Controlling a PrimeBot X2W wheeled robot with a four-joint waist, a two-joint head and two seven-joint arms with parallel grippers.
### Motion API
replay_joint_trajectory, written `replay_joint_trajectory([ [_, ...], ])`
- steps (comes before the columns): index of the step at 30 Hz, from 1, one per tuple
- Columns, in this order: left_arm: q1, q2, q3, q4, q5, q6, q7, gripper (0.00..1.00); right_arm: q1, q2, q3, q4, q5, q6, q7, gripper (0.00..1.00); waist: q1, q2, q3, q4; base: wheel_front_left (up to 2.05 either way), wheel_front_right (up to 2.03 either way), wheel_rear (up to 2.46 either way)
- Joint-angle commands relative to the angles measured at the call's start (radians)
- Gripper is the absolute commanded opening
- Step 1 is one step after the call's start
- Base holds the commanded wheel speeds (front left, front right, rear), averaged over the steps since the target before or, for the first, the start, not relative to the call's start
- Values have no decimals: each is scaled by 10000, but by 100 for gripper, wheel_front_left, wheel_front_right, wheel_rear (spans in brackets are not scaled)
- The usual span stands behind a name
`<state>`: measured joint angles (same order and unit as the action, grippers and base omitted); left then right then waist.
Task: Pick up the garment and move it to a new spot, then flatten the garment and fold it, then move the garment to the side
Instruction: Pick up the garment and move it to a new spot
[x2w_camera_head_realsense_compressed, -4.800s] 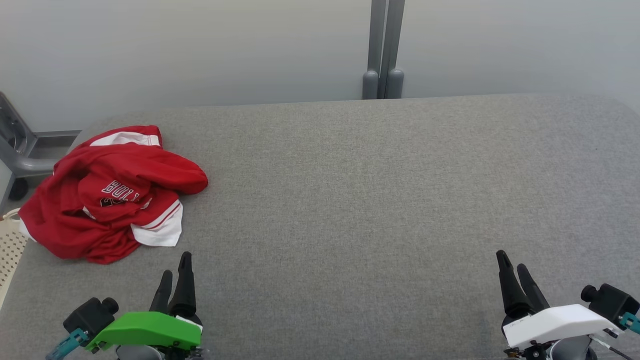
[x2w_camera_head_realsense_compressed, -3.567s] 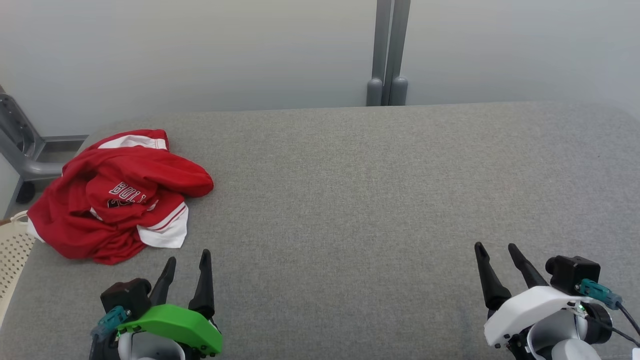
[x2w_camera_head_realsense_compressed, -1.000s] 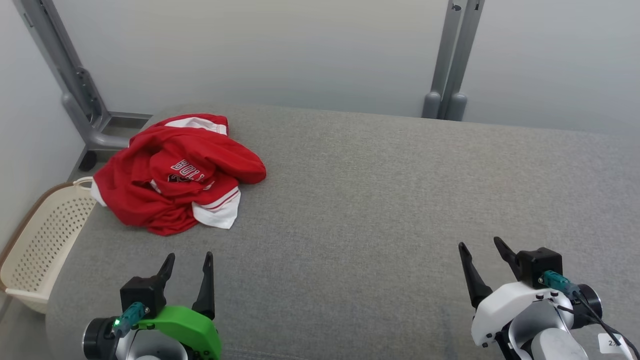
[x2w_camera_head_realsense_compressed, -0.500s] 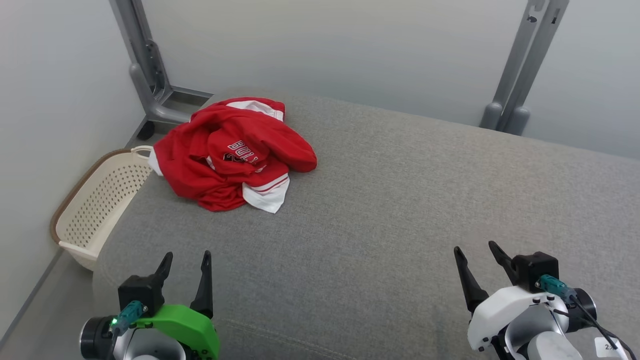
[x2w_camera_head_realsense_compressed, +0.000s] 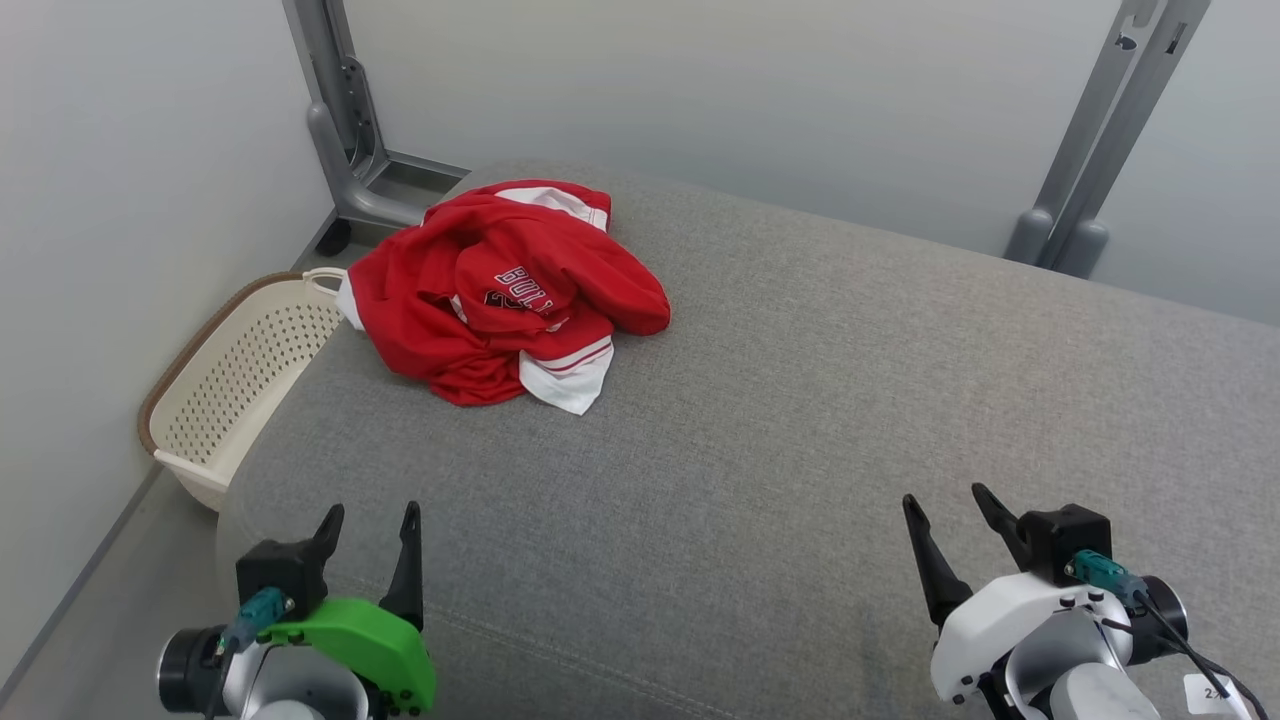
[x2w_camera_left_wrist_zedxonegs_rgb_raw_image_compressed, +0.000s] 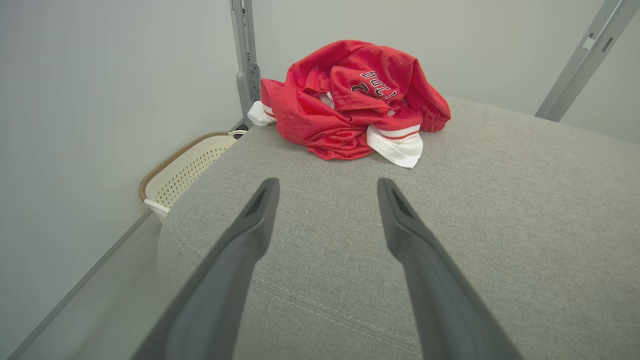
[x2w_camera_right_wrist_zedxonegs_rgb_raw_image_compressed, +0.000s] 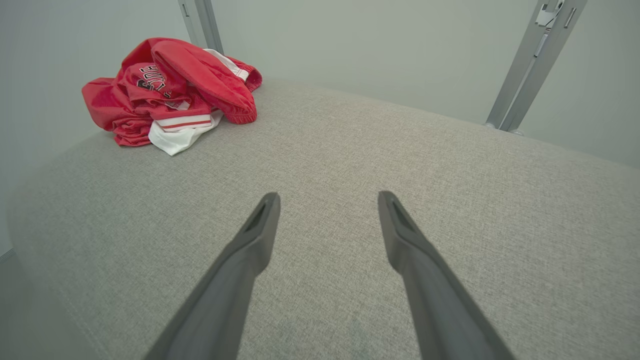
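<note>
At far-left corner of tabletop, grey fabric cover: garment, red w/ white trim + lettering, crumpled in a heap, one white end right at the left edge, just above basket on floor beside. Not yet lifted; step 1 (pick-up) pending, by est. Left tool, green housing: released, jaws spread wide, nothing betw. them, over near-left edge of tabletop, apart from garment but the nearer of the two. Right tool, white housing: released too, empty, over near-right part, well apart from garment. Hazards, as judged: (a) pinch on top fold only → unrolling of heap on lift, dragging of lower part over fabric cover; (b) push toward edge during approach → slip off corner into basket or onto floor, given position at the very edge; (c) layers tangled, hems and openings hard to tell apart → wrong pts taken, twisted spread at flatten stage, crooked fold after; (d) fingertips driven too low → digging into soft cover, snag or missed cloth; (e) both arms reaching to same corner → crowding, poss. contact betw. tools. Qty: garment ×1; tool ×2 (L, R); fingers ×4, 2 per tool; basket ×1, cream, perforated; tabletop ×1; grey metal upright ×2 against wall: left upright behind garment, right upright at far right.
</note>
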<state>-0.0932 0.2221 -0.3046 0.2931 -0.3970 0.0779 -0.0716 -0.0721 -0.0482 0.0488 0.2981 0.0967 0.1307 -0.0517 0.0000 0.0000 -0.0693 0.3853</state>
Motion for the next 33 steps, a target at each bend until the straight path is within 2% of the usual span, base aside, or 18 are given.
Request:
replay_joint_trajectory([
  [1, -185, 63, -5, -10, -63, -47, -1, 100, -77, -39, -1, -11, 18, 1, -36, 100, 0, 0, 16, -2, 0, 0, 0],
  [10, -1839, -350, -166, 1002, -533, -395, 1165, 100, -144, -41, 25, -156, -138, 1, 152, 100, 0, 0, 369, -197, 0, 0, 0],
  [19, -4136, -806, 64, 2768, -835, -249, 1589, 100, -429, -39, 91, -687, -522, 1, 550, 100, 0, 0, 1314, -926, 0, 0, 0],
  [25, -5570, -791, 361, 4003, -1043, -262, 1618, 100, -639, -39, 93, -1108, -778, 1, 762, 100, 0, 0, 2033, -1541, 0, 0, 0],
  [33, -7018, -754, 738, 5074, -1573, -359, 2328, 100, -851, -39, 94, -1605, -1003, 1, 948, 100, 0, 0, 2800, -2064, 0, 0, 0],
])
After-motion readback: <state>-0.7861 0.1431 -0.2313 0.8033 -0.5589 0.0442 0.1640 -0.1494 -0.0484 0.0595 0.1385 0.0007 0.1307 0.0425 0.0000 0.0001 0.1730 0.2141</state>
